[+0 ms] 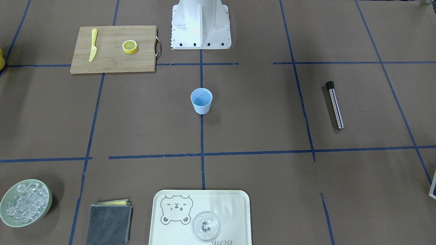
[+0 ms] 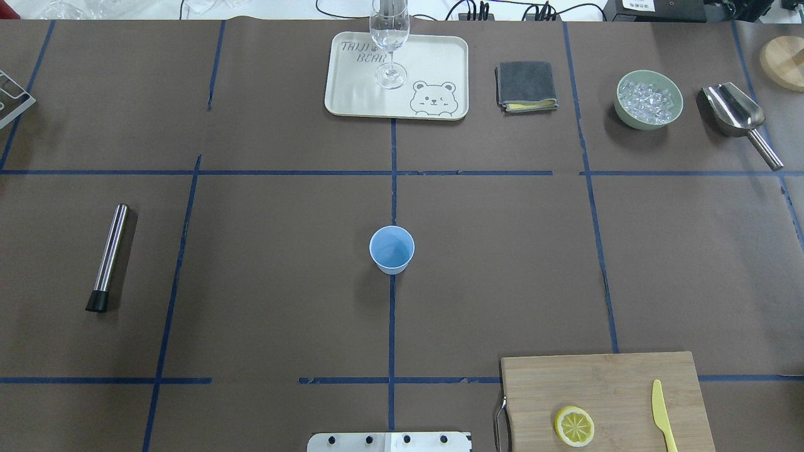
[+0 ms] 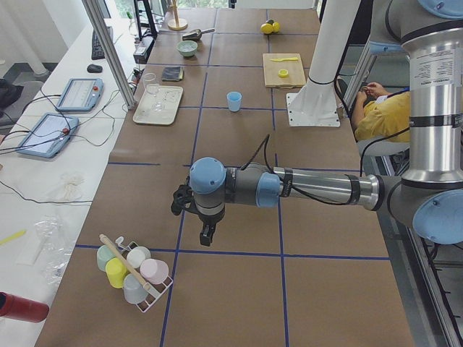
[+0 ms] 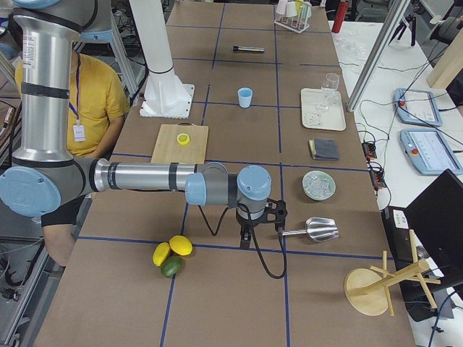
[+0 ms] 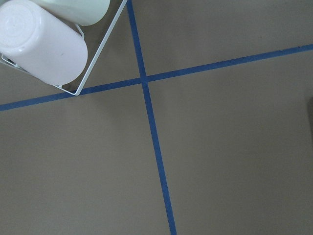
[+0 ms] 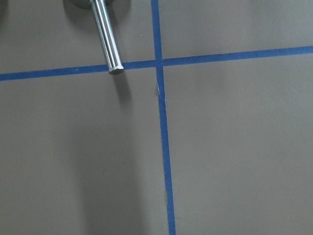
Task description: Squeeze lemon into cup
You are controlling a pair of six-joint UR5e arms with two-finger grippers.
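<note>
Left gripper [image 3: 207, 235] and right gripper [image 4: 246, 235] hung at the table's ends, and I could tell the right one's fingers were open, but I couldn't tell if the left one's were. Lemon [image 2: 574, 426] lay flat on the board [image 2: 603, 383], cup [image 2: 392, 249] mid-table. I figured that thin slice could slip from a pinch.

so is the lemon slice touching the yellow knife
Apart. The overhead view shows bare cutting board between the lemon slice and the yellow knife.

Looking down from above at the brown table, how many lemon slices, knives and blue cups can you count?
lemon slice: 1
yellow knife: 1
light-blue cup: 1
Total: 3
</note>
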